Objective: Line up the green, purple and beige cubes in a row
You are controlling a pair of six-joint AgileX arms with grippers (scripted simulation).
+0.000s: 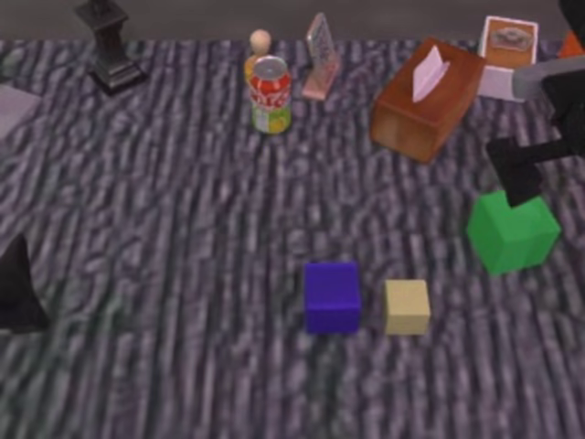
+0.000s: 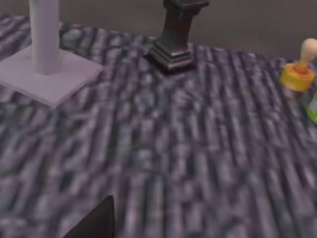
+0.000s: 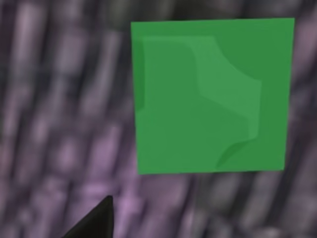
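The green cube (image 1: 512,233) lies at the table's right side and fills much of the right wrist view (image 3: 210,96). My right gripper (image 1: 523,186) hangs open just above the cube's far edge, holding nothing; one dark fingertip (image 3: 101,218) shows, clear of the cube. The purple cube (image 1: 332,295) and the smaller beige cube (image 1: 407,306) sit side by side near the table's middle, a small gap between them, left of the green one and nearer the front. My left gripper (image 1: 16,293) stays parked at the left edge, open and empty.
Along the back stand a brown tissue box (image 1: 427,96), a white picture-topped box (image 1: 507,50), a drink can (image 1: 271,94), a pink card stand (image 1: 320,57) and a dark pedestal (image 1: 110,46). A white post on a flat base (image 2: 47,69) sits far left.
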